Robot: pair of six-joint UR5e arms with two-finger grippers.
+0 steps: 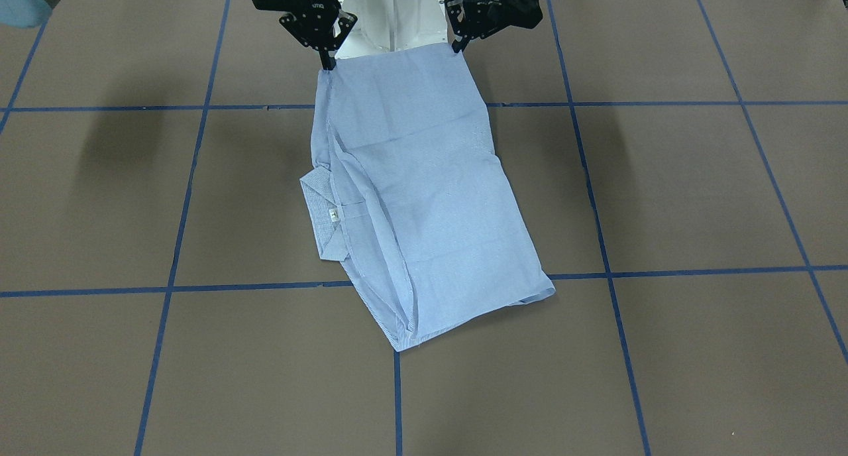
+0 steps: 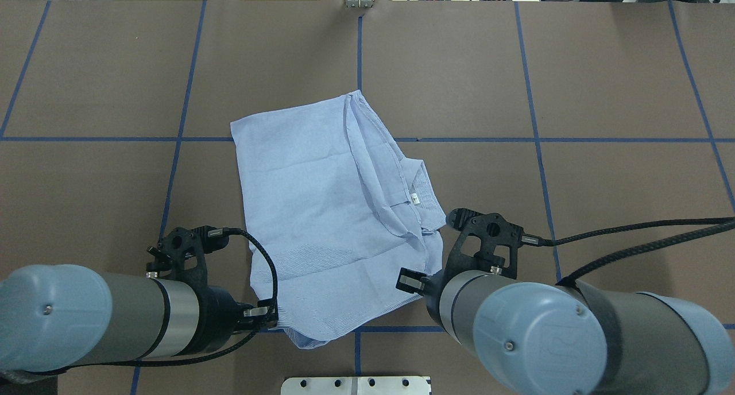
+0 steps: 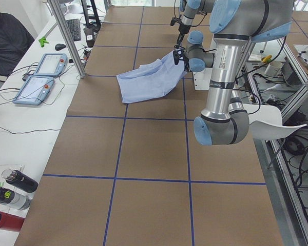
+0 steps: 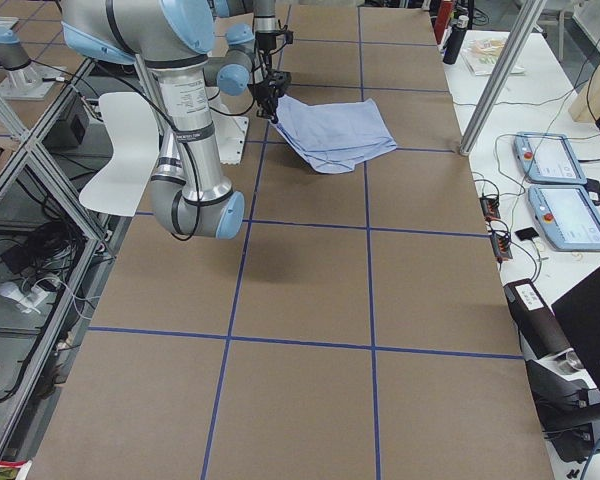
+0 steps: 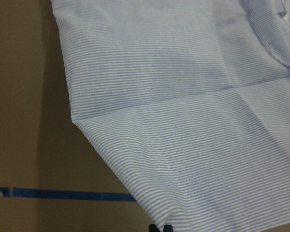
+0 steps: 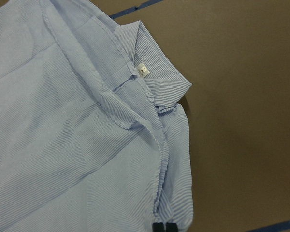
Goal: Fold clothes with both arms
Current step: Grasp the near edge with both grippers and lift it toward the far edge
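The light blue striped shirt [image 1: 424,197] lies folded on the brown table, its collar with a small label [image 1: 333,215] turned toward the robot's right. It also shows in the overhead view [image 2: 310,211]. My left gripper [image 1: 458,47] is shut on the shirt's hem corner nearest the robot and holds it a little above the table. My right gripper [image 1: 328,66] is shut on the other near corner, also raised. The shirt's far end rests on the table. In the wrist views the fingertips [image 5: 162,228] [image 6: 164,227] pinch the fabric at the bottom edge.
The white pedestal base [image 1: 391,12] stands just behind the held edge. Blue tape lines [image 1: 397,285] grid the table. A person [image 3: 7,36], two teach pendants [image 3: 41,77] and bottles [image 3: 15,187] are beyond the table's far side.
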